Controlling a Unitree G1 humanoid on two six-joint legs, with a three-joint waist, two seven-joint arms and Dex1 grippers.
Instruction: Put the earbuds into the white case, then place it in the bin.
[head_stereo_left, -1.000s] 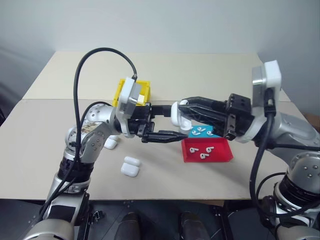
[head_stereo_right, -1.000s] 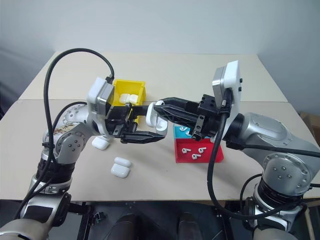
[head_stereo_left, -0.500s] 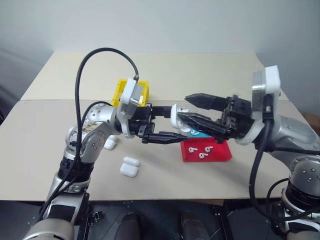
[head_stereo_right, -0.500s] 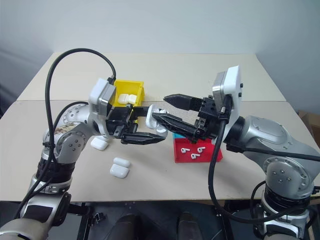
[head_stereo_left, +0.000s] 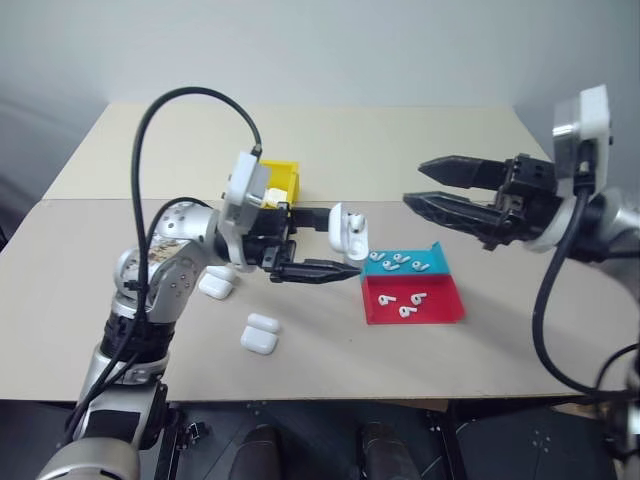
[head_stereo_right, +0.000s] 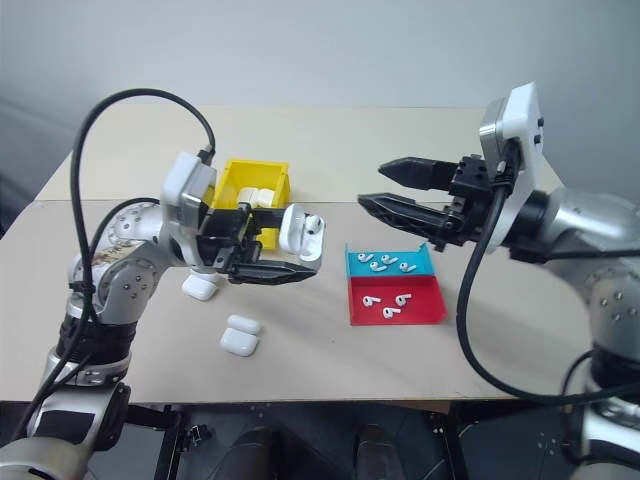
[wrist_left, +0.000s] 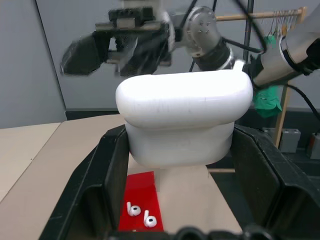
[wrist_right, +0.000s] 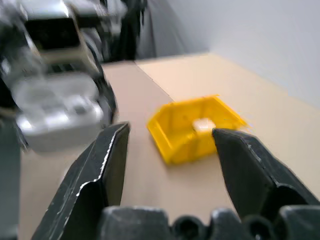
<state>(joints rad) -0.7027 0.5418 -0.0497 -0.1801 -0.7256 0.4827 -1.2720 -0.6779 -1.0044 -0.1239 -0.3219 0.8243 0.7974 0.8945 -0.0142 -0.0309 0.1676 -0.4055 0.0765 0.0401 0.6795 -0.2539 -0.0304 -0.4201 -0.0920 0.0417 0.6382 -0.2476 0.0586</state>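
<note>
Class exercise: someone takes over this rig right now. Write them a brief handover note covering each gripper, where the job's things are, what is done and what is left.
Left gripper: shut on a small glossy white earbud case, lid open, held above the beige table.
Right gripper: open, holding nothing, in the air off to the right of the case.
Tiny white earbuds lie in the shallow blue tray, more in the shallow red tray.
The bright yellow plastic bin already holds white cases.
More cases wait on the table.
Left: drop the held case into the bin.

Glossy white plastic case (wrist_left: 184, 117); matt tabletop (head_stereo_left: 400, 150).
</note>
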